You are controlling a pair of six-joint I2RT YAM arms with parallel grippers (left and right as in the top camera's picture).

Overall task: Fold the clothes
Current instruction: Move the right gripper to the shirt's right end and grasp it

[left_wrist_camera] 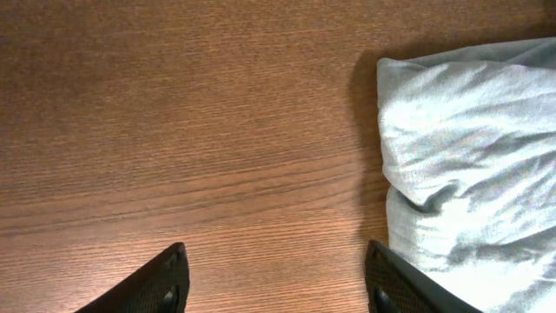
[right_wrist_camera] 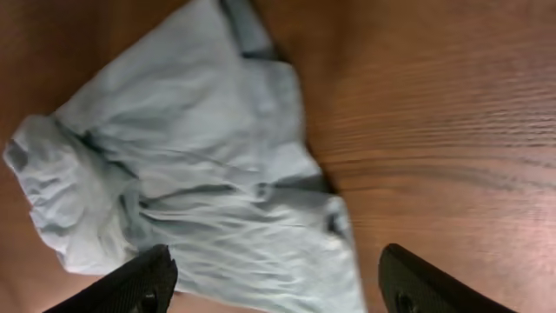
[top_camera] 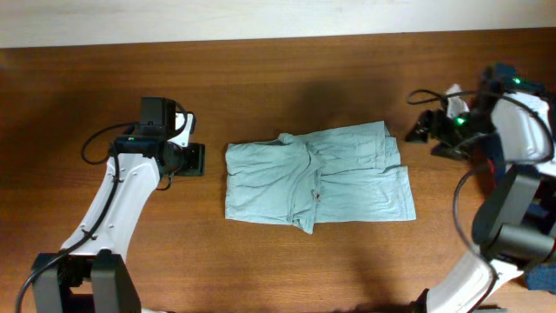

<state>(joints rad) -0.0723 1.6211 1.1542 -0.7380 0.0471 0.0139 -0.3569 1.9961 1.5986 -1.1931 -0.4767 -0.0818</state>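
Tabletop (top_camera: 261, 87) wood borders every edge of seemingly folded T-shirt (top_camera: 317, 178).

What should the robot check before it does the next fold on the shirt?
1. Left end effector open and holding nothing: ok.
2. Right end effector open and holding nothing: ok.
3. T-shirt lying on the table between the two arms: ok.
4. Both arms clear of the cloth in the overhead view: ok.
5. T-shirt smooth with even edges: not ok; it is wrinkled, bunched in the middle, and its edges are uneven.
6. Layers underneath lying flat: cannot tell.
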